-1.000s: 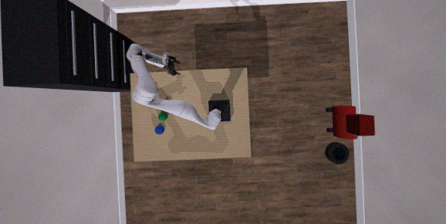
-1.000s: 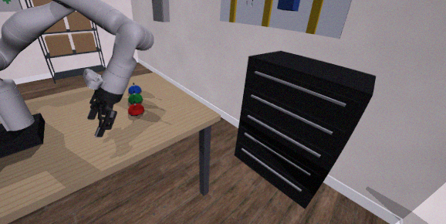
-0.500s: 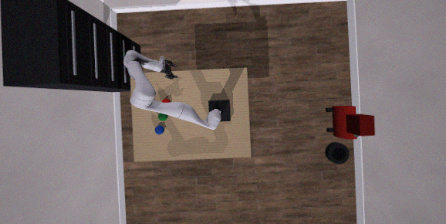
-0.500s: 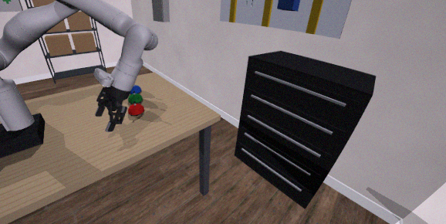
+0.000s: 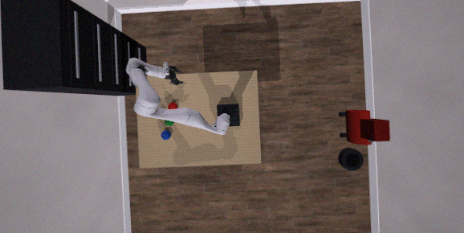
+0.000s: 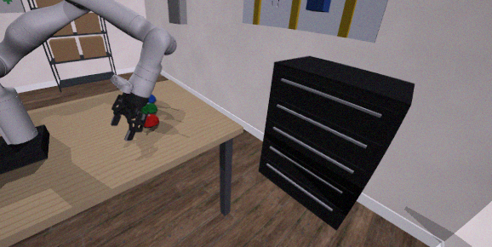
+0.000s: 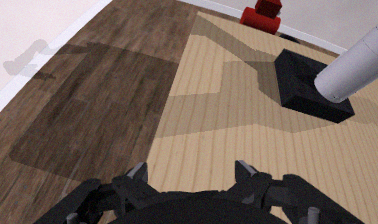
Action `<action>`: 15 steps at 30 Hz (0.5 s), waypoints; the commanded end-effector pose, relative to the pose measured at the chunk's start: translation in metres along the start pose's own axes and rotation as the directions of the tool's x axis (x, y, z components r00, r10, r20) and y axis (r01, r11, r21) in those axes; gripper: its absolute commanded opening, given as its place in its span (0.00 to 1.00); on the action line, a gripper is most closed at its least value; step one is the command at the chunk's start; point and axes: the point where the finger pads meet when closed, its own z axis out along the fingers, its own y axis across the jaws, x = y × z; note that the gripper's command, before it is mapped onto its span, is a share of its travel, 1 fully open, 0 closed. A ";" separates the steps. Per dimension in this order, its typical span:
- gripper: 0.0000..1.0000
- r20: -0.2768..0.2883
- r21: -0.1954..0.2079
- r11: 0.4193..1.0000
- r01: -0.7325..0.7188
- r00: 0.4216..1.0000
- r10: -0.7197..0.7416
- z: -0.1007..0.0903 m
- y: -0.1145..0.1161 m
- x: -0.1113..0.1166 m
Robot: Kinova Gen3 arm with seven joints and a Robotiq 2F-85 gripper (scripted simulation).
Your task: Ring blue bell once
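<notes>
Three bells stand in a row on the wooden table: a red bell, a green bell and the blue bell. In the side view the red bell is nearest, the green bell is behind it, and the blue bell is mostly hidden at the back. My gripper is open and empty, in the air near the table's corner, apart from the bells. In the side view the gripper hangs just in front of the red bell. The wrist view shows my open fingers over the table's edge and no bell.
The arm's black base sits on the table, and the arm's links pass over the red and green bells. A black drawer cabinet stands by the wall next to the table. A red machine stands across the room.
</notes>
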 end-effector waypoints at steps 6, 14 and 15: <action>1.00 -0.001 0.012 1.000 0.028 1.000 -0.028 -0.004 0.007 -0.012; 1.00 -0.005 0.032 0.997 0.070 0.998 -0.070 -0.007 0.017 -0.029; 1.00 -0.005 0.032 0.997 0.070 0.998 -0.070 -0.007 0.017 -0.029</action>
